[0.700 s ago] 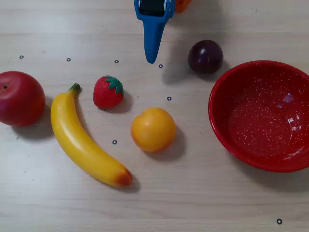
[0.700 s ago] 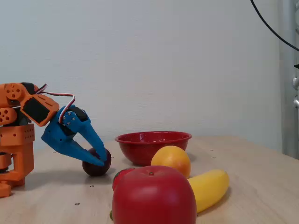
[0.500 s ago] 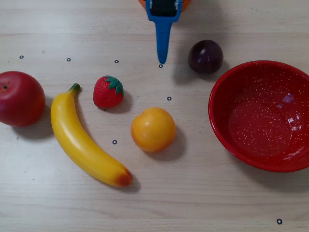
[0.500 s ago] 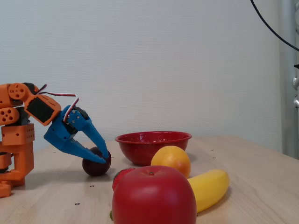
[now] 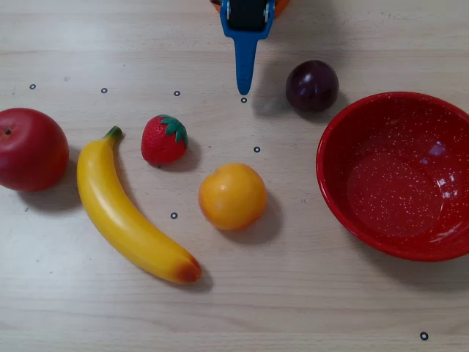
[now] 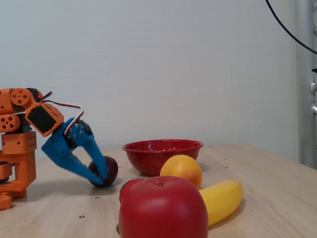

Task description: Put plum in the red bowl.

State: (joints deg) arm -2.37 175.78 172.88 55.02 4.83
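Resting on pale wood table [image 5: 308, 293], plain white wall [image 6: 173, 64]

arm: orange links [image 6: 20, 124] folded low at left of fixed view | wrist: pitched down toward table | gripper [image 6: 99, 179]: blue, fingertips near table surface, appears as one narrow blade [image 5: 244, 62] from overhead | jaw gap: not resolvable in either view

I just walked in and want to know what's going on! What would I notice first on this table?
Probably the big red bowl at the right of the overhead view, shiny, speckled and empty. Next, the toy fruit on the wood: a banana, an orange, a strawberry and an apple. At the top, the blue gripper points down beside the dark plum.
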